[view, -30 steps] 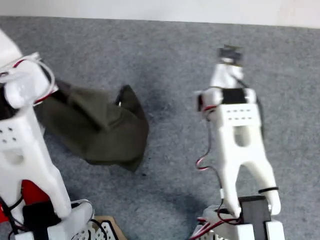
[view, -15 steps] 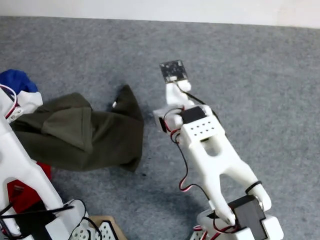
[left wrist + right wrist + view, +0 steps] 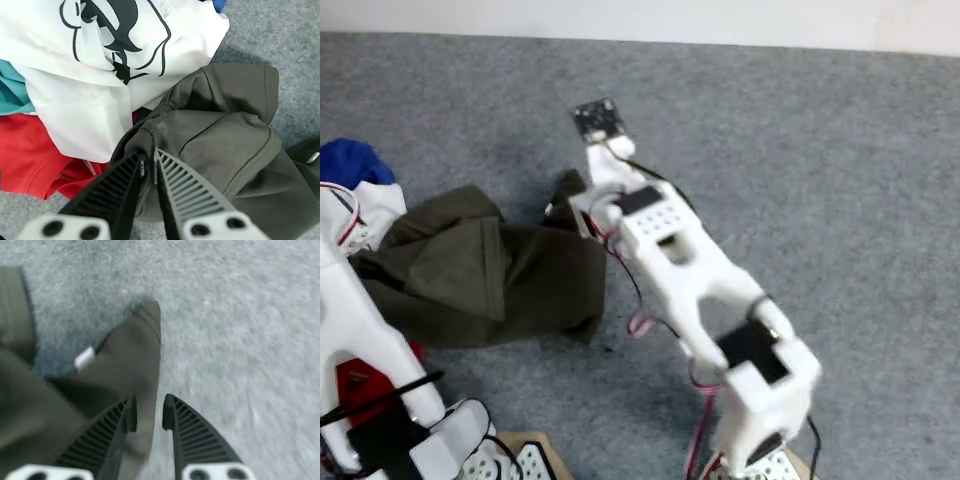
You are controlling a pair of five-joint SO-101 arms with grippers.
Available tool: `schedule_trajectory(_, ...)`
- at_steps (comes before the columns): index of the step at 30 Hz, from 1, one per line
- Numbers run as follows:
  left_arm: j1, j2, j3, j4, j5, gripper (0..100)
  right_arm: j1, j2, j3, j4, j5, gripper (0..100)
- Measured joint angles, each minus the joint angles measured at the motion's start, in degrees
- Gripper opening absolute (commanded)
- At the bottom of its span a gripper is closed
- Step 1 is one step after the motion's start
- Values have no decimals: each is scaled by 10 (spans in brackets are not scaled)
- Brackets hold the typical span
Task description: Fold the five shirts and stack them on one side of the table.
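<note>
The olive shirt (image 3: pixel 490 280), at frame left, is clenched by the left gripper (image 3: pixel 149 156). Its corner is being approached by the part-open right gripper (image 3: pixel 148 409), presumably for spreading.

The left arm (image 3: pixel 360 340) was raised at the left edge of the high view, its pincer (image 3: pixel 149 152) clamped on a fold of the olive shirt (image 3: pixel 225 145). The right arm (image 3: pixel 670 250) was stretched diagonally toward the left arm's side, wrist pitched down. Its pincer (image 3: pixel 149 402) was set with jaws narrowly parted.
</note>
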Motion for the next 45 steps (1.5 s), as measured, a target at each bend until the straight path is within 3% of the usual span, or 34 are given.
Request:
schedule_trajectory(8,0,0,51,-42,0,7,-3,197,-235,8,1,102)
schedule_trajectory(26,0,0,104,-97,0,7,-31,496,-689,211,1,101)
schedule_trajectory(31,0,0,104,-97,0,7,-31,537,-757,239,1,2)
schedule_trajectory(38,0,0,135,-115,0,7,-22,556,-777,252,50,5)
schedule_trajectory(45,10,0,156,-156,0,7,-4,557,-859,332,55,5)
